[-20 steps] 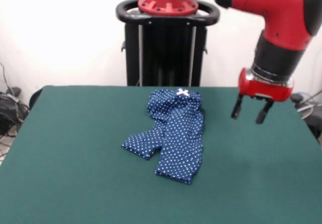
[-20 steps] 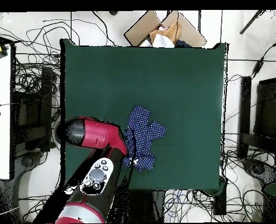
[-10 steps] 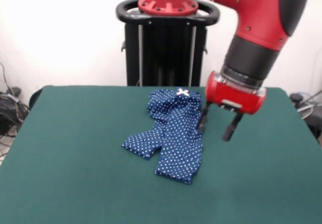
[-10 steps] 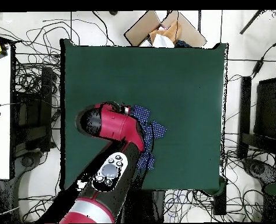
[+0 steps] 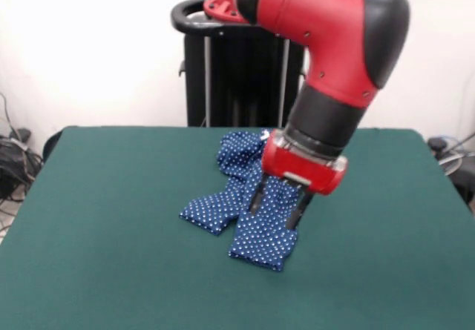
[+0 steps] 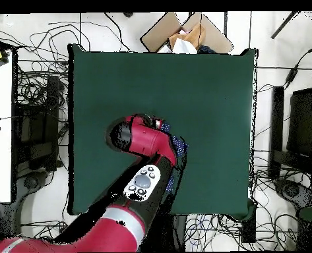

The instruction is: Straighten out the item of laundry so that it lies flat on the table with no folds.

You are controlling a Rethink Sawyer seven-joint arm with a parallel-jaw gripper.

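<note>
The navy-blue polka-dot trousers lie crumpled on the green table, waistband toward the pedestal, one leg bent off to the left, the other pointing toward the camera. My gripper hangs open right over the nearer leg, fingers spread, still well above the cloth. The bow at the waistband is partly hidden behind the arm. In the overhead view the arm covers most of the trousers; only a strip shows at its right side.
The black pedestal stands behind the table's far edge. A cardboard box sits beyond the table's top edge in the overhead view. Cables lie on the floor around the table.
My arm has swung from the right of the table leftward, so the gripper now hangs over the trousers. The trousers have not moved.
</note>
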